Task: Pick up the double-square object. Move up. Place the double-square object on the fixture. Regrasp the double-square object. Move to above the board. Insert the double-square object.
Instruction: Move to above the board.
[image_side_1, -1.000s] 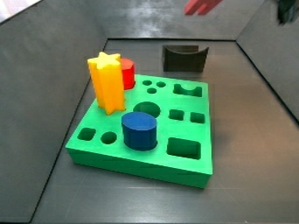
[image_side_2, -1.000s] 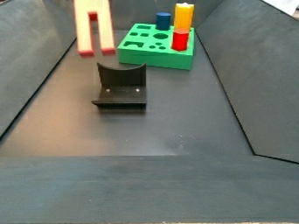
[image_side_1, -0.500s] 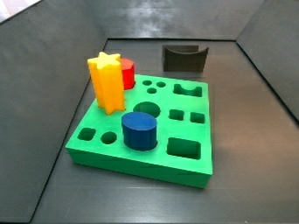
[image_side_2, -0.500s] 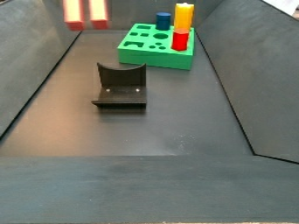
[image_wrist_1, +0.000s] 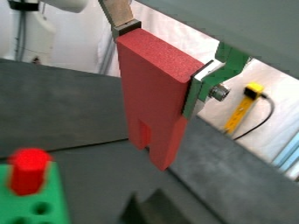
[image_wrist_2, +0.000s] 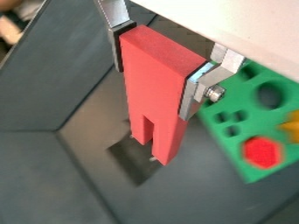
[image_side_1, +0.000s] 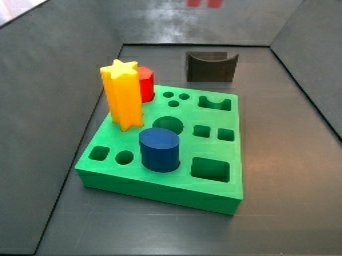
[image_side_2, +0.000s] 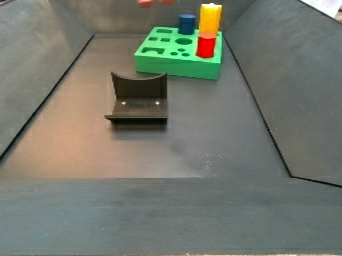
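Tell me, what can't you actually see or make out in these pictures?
- Gripper: out of frame in both side views; only a red sliver of the double-square object shows at the top edge.
- Board: cut off by the edge in both wrist views.
- Fixture: partly behind the block in a wrist view.

Double-square object (image_side_1: 205, 3) cut off at frame top in both side views; gripper (image_wrist_2: 158, 74) body out of frame.

Side views face opposite ways, sharing board (image_side_1: 167, 140), fixture (image_side_2: 138, 97); hand (image_wrist_1: 163, 66) close in wrist views

Claw (image_wrist_2: 158, 74) w/ double-square object (image_wrist_2: 155, 101) higher, near-offscreen.
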